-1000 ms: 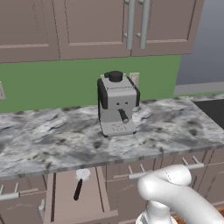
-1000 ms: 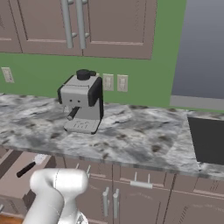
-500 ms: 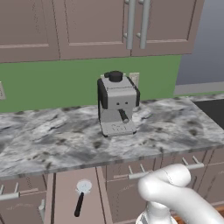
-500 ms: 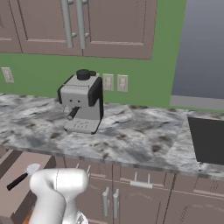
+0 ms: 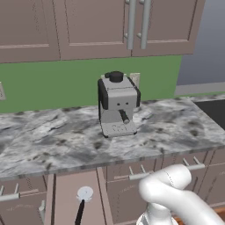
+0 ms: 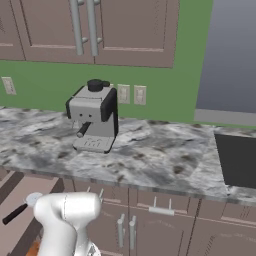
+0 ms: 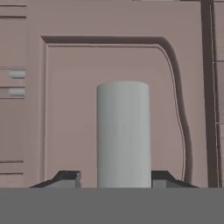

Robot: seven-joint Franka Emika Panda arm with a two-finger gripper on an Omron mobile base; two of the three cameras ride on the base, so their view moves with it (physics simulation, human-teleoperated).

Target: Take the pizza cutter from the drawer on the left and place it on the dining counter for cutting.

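Observation:
The drawer [image 5: 66, 195] stands pulled out under the marbled counter at the lower left. Inside it lies the pizza cutter [image 5: 82, 203], round silver wheel toward the counter and dark handle toward me; in the right base view the pizza cutter [image 6: 20, 209] lies in the drawer [image 6: 17, 192] at the far left. In the hand view my gripper [image 7: 116, 177] straddles the drawer's silver bar handle [image 7: 123, 131], its fingertips [image 7: 66, 177] standing slightly off the bar, open. The drawer front [image 7: 70, 109] lies behind the bar. The dining counter is out of view.
A grey coffee machine [image 5: 117, 104] stands on the marbled counter [image 5: 52, 140] against the green wall, under upper cabinets [image 5: 132, 26]. A dark cooktop [image 6: 237, 160] lies at the right. More drawers and doors [image 6: 150, 225] run below the counter. My white arm [image 5: 176, 197] rises in front of them.
The drawer has slid further out toward me, carrying the pizza cutter with it. The jaws have parted from the bar handle.

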